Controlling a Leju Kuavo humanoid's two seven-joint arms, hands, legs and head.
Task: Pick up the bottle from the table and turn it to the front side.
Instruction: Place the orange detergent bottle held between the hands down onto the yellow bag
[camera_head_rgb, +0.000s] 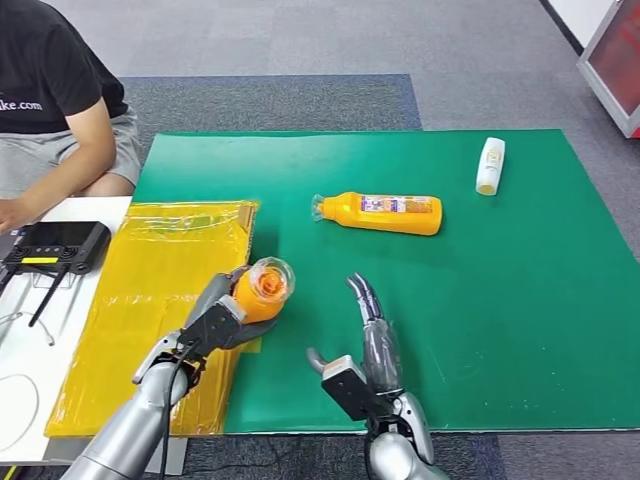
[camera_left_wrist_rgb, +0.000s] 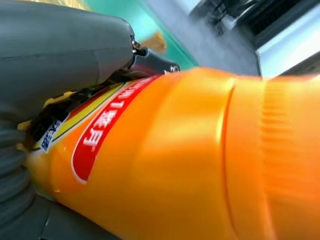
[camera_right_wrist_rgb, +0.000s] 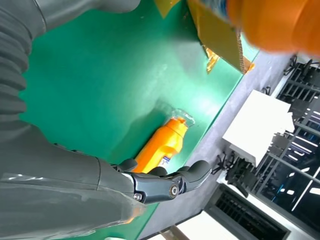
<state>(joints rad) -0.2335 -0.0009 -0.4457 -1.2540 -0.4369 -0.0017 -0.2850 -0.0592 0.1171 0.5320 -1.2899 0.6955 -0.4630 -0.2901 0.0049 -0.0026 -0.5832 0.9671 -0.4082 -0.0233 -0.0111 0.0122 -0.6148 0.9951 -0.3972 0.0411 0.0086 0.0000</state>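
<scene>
My left hand (camera_head_rgb: 215, 322) grips an orange bottle (camera_head_rgb: 262, 290) above the near left part of the green mat (camera_head_rgb: 483, 300), its clear cap end pointing toward the mat's middle. In the left wrist view the bottle (camera_left_wrist_rgb: 181, 160) shows its red label right beside my hand (camera_left_wrist_rgb: 56, 55). My right hand (camera_head_rgb: 367, 345) hovers open over the mat's near edge, its fingers (camera_right_wrist_rgb: 166, 182) stretched out and holding nothing. A second orange bottle (camera_head_rgb: 381, 213) lies on its side farther back on the mat, also seen beyond the fingers as the bottle (camera_right_wrist_rgb: 162, 147).
A small white bottle (camera_head_rgb: 490, 165) lies at the far right of the mat. A piece of cardboard covered in yellow tape lies on the left part of the mat. A person (camera_head_rgb: 60, 110) sits at the far left, with a black device (camera_head_rgb: 56, 245) on the white table.
</scene>
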